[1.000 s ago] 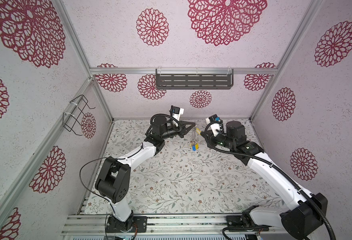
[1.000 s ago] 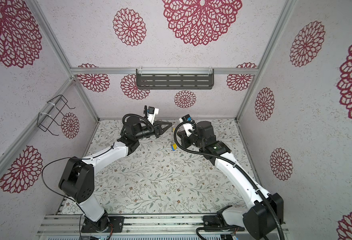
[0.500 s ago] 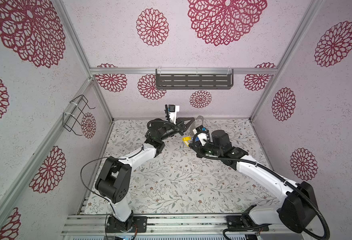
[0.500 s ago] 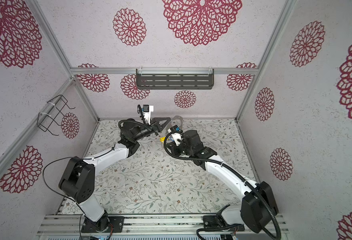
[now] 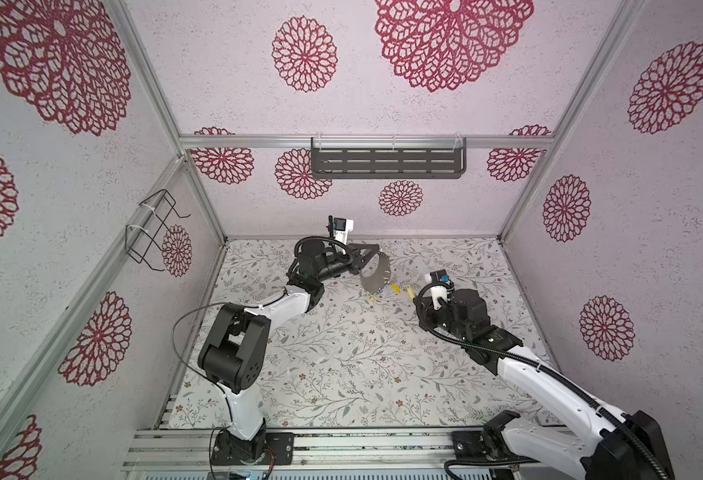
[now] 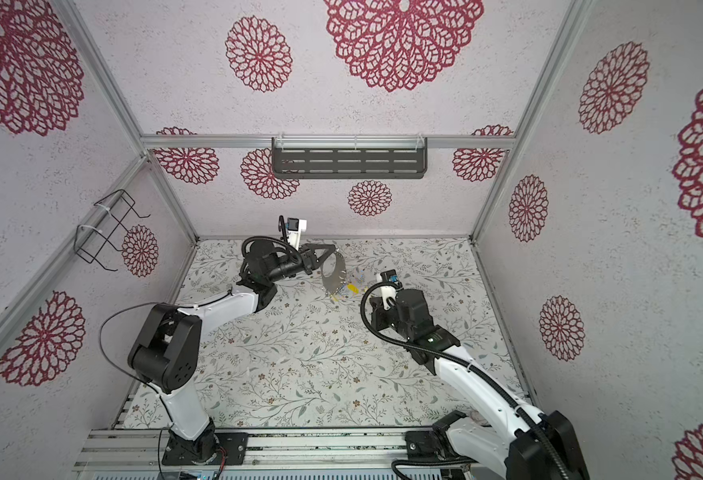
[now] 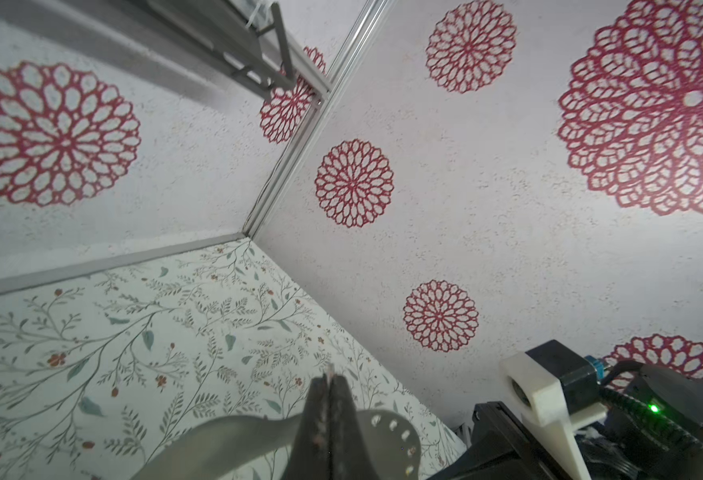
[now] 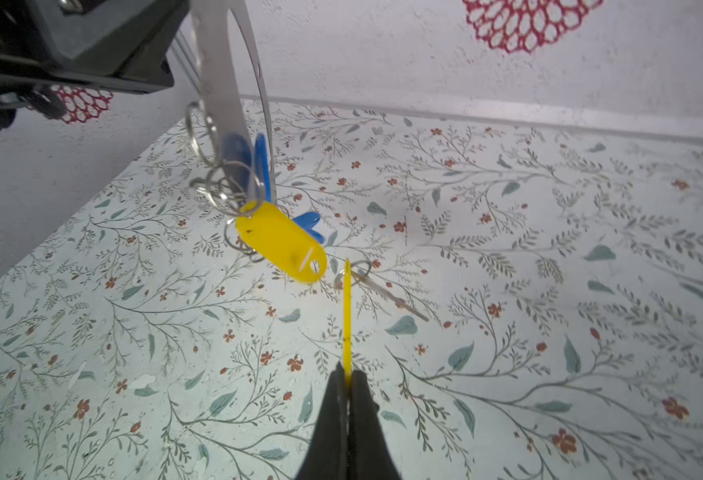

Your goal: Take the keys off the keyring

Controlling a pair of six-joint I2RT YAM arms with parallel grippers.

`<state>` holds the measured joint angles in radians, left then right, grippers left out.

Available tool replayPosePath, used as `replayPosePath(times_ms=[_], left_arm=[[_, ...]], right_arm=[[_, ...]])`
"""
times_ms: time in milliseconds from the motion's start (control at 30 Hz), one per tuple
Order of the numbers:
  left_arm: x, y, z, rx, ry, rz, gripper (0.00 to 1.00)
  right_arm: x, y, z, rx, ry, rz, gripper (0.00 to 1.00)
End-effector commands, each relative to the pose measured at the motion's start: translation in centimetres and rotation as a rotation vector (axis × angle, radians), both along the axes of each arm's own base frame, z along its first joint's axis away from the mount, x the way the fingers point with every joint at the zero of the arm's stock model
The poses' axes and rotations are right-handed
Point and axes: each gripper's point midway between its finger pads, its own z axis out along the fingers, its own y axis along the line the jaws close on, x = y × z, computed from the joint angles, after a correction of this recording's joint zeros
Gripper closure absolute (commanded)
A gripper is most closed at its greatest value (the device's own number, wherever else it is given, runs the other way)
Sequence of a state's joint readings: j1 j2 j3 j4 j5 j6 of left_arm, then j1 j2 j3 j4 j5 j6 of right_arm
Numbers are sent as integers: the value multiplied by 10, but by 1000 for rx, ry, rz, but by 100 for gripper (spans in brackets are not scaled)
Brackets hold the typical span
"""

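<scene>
Fingers on your right gripper [image 8: 346,376] are pressed together on the near end of one yellow key [image 8: 346,316]. It shows edge-on in the right wrist view, with its small ring [image 8: 353,270] at the far end. That ring looks apart from the cluster, so I judge this key to be off the keyring, though blur there leaves some doubt. You have not set it down; it hangs over the table [image 8: 528,270], near the plate.

Your left gripper [image 7: 328,384] is likewise clamped tight, on the keyring [image 7: 387,440]. It holds the grey plate upright in the air towards the back wall. In a top view the keyring [image 5: 376,272] juts from that gripper's tip.

Most of the job is left for you. The other keys hang from the plate's lower rim on their split rings [image 8: 220,191]: a second yellow one [image 8: 281,241] and at least two blue ones [image 8: 260,162]. Each has to come off.

You get no writing to read here. The hanging yellow key shows only a plain face with a slit. No label window faces either wrist camera, and no brand shows on the plate or the grippers.
</scene>
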<state>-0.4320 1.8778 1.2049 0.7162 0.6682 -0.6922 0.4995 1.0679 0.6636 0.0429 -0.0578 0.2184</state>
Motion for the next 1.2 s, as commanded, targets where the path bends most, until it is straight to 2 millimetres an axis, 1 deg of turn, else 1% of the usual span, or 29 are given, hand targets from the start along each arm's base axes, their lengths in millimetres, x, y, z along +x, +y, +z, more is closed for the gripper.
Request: replayPosePath(times_ms=[0, 33, 67, 133, 200, 267, 367, 400, 433, 467, 500, 533, 600, 633, 700, 733, 767, 833, 867, 933, 1000, 1033, 1067, 1167], left_arm=[[6, -5, -44, 40, 68, -5, 100], [8, -7, -63, 50, 102, -10, 100], [8, -8, -75, 51, 120, -16, 100], [6, -6, -89, 48, 142, -20, 100], [2, -4, -104, 62, 160, -22, 100], [-3, 3, -119, 87, 189, -11, 100], [-12, 23, -142, 131, 233, 43, 93], [-14, 32, -149, 150, 246, 77, 87], [-15, 41, -152, 169, 252, 116, 78], [-16, 52, -149, 190, 241, 162, 56], [-17, 62, -153, 222, 245, 204, 35], [-17, 74, -156, 268, 248, 256, 2], [-16, 98, -160, 392, 249, 375, 3], [-15, 115, -163, 474, 260, 451, 3], [-11, 150, -161, 623, 283, 604, 3], [-9, 164, -155, 692, 281, 666, 3], [-7, 182, -147, 755, 274, 747, 3], [-5, 209, -133, 854, 243, 867, 3], [-5, 220, -123, 893, 206, 917, 3], [-7, 239, -106, 960, 129, 1000, 3], [-12, 260, -91, 1016, 54, 1115, 3], [-16, 270, -86, 1043, 12, 1165, 3], [-19, 279, -83, 1068, -26, 1207, 3], [-28, 298, -87, 1128, -110, 1275, 3]], right_arm=[[11, -27, -4, 48, 4, -128, 100], [13, -34, -8, 45, 14, -160, 100], [16, -42, -13, 44, 27, -192, 100], [21, -57, -24, 35, 62, -253, 100], [26, -69, -39, 15, 108, -307, 100], [29, -73, -55, 16, 147, -330, 100], [32, -74, -74, 40, 191, -355, 100], [33, -73, -81, 47, 208, -353, 100], [35, -71, -86, 50, 221, -350, 100], [36, -68, -93, 50, 242, -342, 100], [37, -66, -98, 50, 260, -332, 100], [38, -64, -103, 49, 276, -327, 100], [40, -63, -107, 39, 295, -331, 100], [42, -66, -106, 29, 300, -340, 96], [45, -71, -98, -2, 295, -354, 60], [48, -77, -91, -27, 283, -373, 43], [52, -84, -82, -54, 263, -399, 32], [59, -101, -64, -115, 202, -460, 17], [64, -114, -53, -150, 156, -510, 13], [70, -140, -36, -230, 70, -613, 11], [72, -170, -23, -325, -22, -745, 10], [71, -184, -20, -364, -58, -810, 7], [72, -194, -21, -381, -66, -843, 6], [74, -206, -32, -373, -5, -861, 5]])
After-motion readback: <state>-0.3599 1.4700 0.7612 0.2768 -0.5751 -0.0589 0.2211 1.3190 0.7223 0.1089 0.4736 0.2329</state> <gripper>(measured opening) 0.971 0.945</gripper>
